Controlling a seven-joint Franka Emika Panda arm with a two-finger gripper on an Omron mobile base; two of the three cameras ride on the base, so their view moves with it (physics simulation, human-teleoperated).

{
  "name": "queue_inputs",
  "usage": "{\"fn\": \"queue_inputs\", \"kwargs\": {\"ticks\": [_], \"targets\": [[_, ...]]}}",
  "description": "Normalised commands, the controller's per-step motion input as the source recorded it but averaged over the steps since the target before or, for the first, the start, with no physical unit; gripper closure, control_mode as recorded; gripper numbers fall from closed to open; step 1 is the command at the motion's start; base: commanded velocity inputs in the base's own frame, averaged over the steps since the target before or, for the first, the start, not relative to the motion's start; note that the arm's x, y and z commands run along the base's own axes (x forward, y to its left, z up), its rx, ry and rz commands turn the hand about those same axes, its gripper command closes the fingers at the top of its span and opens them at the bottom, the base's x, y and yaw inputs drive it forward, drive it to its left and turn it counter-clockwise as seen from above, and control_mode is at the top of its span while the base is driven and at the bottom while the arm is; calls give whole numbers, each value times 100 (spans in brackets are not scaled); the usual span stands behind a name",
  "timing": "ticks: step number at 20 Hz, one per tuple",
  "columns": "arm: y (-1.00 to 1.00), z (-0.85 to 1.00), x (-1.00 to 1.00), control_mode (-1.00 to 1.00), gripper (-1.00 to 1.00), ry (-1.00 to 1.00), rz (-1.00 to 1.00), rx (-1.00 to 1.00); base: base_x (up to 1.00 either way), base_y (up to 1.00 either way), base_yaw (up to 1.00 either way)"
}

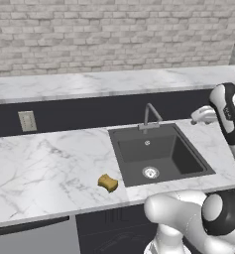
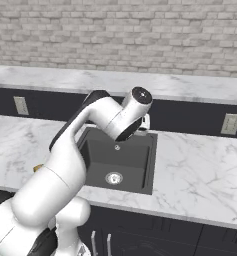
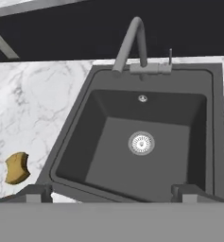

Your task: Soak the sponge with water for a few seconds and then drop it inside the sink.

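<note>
Hand view: hand [image 3: 111, 193] up over sink [image 3: 71, 142], tips wide apart, holding nothing. Sponge [image 3: 16, 168] lies on table [image 3: 28, 104] just left of sink, not picked up yet. Faucet [image 3: 132, 42] dry, no water. Next job prob: reach for sponge.

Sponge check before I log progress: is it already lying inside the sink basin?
No, the sponge lies on the marble counter just left of the sink, outside the basin.

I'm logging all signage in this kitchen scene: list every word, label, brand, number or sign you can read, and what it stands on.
None: no readable text anywhere.
The sponge, sink, faucet, marble counter, wall outlet and brick wall bear no lettering.
</note>
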Motion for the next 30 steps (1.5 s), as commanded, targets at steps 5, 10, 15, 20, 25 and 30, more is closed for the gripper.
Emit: {"fn": "queue_inputs", "kwargs": {"ticks": [5,10,15,20,25,30], "targets": [[0,-3,0,-100,-100,-18,0,1,0,0,0],[0,0,0,-100,-100,-17,0,0,0,0,0],[0,0,0,-100,-100,-13,0,0,0,0,0],[0,-6,2,-100,-100,-10,0,0,0,0,0],[0,-9,10,-100,-100,-5,0,0,0,0,0],[0,-13,8,-100,-100,-5,0,1,0,0,0]]}}
